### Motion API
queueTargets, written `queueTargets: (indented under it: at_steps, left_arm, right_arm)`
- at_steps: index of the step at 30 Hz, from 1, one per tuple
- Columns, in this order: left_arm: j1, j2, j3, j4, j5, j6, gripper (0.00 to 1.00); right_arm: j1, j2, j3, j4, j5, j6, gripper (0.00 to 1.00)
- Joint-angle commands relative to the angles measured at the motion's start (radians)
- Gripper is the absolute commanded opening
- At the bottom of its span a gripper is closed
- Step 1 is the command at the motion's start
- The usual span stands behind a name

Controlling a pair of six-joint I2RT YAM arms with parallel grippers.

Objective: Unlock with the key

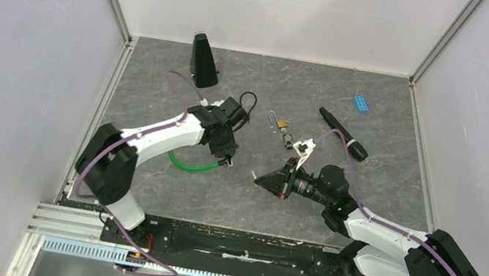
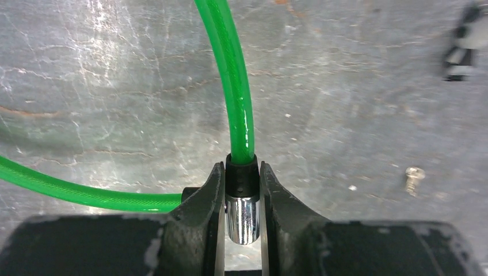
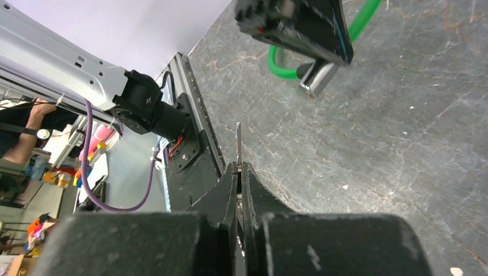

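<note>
Left claw [image 2: 241, 172] clamped narrow on the green cable's lock barrel [image 2: 241, 221], presenting its silver end toward the right claw [image 3: 239, 168], which pinches the key [image 3: 238, 138] blade-forward, presumably for insertion.

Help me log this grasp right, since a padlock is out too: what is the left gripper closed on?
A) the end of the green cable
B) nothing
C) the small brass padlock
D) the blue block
A: the left wrist view shows the left gripper clamped on the black collar and silver barrel ending the green cable; the brass padlock lies apart.
</note>
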Motion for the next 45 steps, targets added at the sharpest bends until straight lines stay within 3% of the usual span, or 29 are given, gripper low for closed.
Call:
queueTargets:
  at_steps: [1,15,45]
  left_arm:
    - [0.001,-0.134,-0.042,0.083,0.014,-0.131,0.02]
    - [0.000,-0.327,-0.266,0.339,0.087,-0.323,0.02]
    - [-0.015,-0.380,-0.259,0.331,0.122,-0.264,0.02]
  right_arm:
    - [0.025,0.042,0.021,0.067,-0.010,0.029,0.00]
    - [0.046,0.193,0.112,0.008,-0.013,0.097,0.00]
    - [0.046,0.316,0.227,-0.104,-0.015,0.076,0.00]
